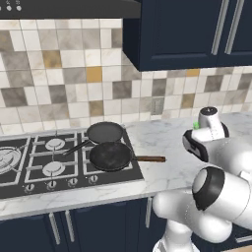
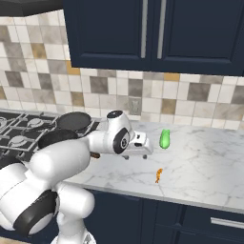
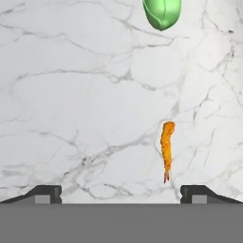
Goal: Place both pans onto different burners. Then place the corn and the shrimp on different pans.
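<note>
from my seat, nearest the hand's camera is the shrimp (image 3: 167, 148), lying flat on the marble counter (image 3: 71, 95) just ahead of the right fingertip (image 3: 201, 193) and inside the line of the jaws. i read that as the reason the hand sits where it does: it is lined up over the food, not the cookware. the gripper (image 3: 121, 192) has its jaws spread as wide as they go and nothing between them.

a little farther along the same line is the corn (image 3: 162, 13), green and resting on the counter, apart from the shrimp. in the right base view the shrimp (image 2: 158, 175) lies nearer the counter's front edge and the corn (image 2: 164, 138) sits behind it toward the wall; the gripper (image 2: 141, 147) hangs beside and left of both, pointing down at the stone.

the arm (image 2: 71, 152) is folded forward and reaches out low over the counter, wrist bent so the hand faces the surface.

farthest off, the two pans are already on the cooktop (image 1: 29, 177), which i take to mean the first half of the job is settled. the pan with the wooden handle (image 1: 110, 155) sits on the front right grate, its handle sticking out over the marble. the pan with the black handle (image 1: 105, 132) sits on the grate behind it, rims close or touching; i can't tell which.
</note>
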You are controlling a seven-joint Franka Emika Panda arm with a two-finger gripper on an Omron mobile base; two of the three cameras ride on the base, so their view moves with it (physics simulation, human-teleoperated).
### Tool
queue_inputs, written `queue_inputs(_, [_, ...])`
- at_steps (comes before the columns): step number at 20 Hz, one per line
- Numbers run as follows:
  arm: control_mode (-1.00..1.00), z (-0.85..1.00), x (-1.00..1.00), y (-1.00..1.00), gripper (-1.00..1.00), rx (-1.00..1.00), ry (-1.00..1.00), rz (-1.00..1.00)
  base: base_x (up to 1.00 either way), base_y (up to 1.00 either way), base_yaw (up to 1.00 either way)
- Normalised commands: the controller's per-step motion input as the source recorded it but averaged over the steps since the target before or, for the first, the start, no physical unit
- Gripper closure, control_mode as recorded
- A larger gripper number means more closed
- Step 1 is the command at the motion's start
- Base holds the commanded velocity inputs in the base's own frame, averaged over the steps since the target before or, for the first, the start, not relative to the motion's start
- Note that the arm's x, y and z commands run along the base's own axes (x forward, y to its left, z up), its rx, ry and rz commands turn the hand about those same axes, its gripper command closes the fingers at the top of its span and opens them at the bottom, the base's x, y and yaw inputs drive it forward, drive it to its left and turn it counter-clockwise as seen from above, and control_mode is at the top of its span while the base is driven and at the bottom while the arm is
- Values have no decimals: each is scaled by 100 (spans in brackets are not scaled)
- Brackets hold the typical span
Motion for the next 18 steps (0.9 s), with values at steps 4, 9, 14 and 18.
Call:
queue_inputs(4, [-100, -11, 0, -36, -100, 0, 0, -3, 0, 0, 0])
queue_inputs(9, [-100, -17, 0, -36, -100, 2, 0, 0, 0, 0, 0])
queue_inputs(14, [-100, -21, -2, -36, -100, 3, 0, 0, 0, 0, 0])
queue_inputs(18, [-100, -16, 0, -32, -100, 4, 0, 0, 0, 0, 0])
